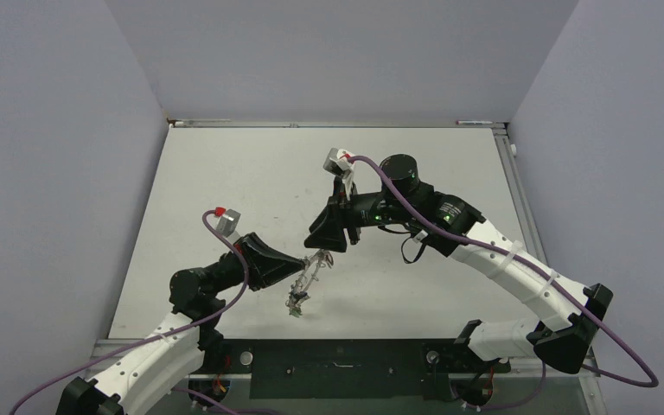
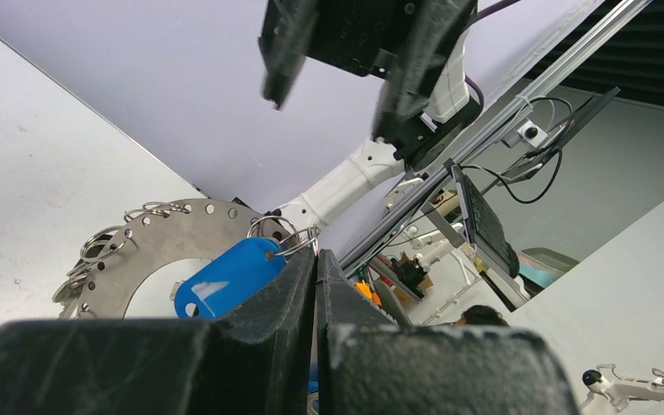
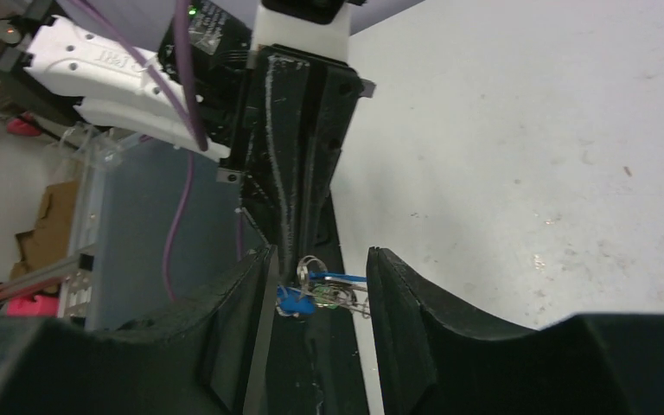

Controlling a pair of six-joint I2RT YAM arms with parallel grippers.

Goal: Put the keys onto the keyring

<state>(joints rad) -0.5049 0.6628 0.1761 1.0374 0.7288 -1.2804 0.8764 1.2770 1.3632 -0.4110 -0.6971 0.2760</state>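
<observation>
Left wrist view: keyring [image 2: 181,229] pinched at its rim in closed left tool [image 2: 316,290], raised off surface [image 1: 415,173], presumably for access to holes, blue key [image 2: 225,281] attached; right tool [image 3: 320,290] half-spread, empty, clear of that key.

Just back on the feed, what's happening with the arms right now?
The left gripper is shut on the edge of the keyring, holding it above the table with a blue key and wire loops already on it. The right gripper stands open, jaws short of that key, gripping nothing.
</observation>
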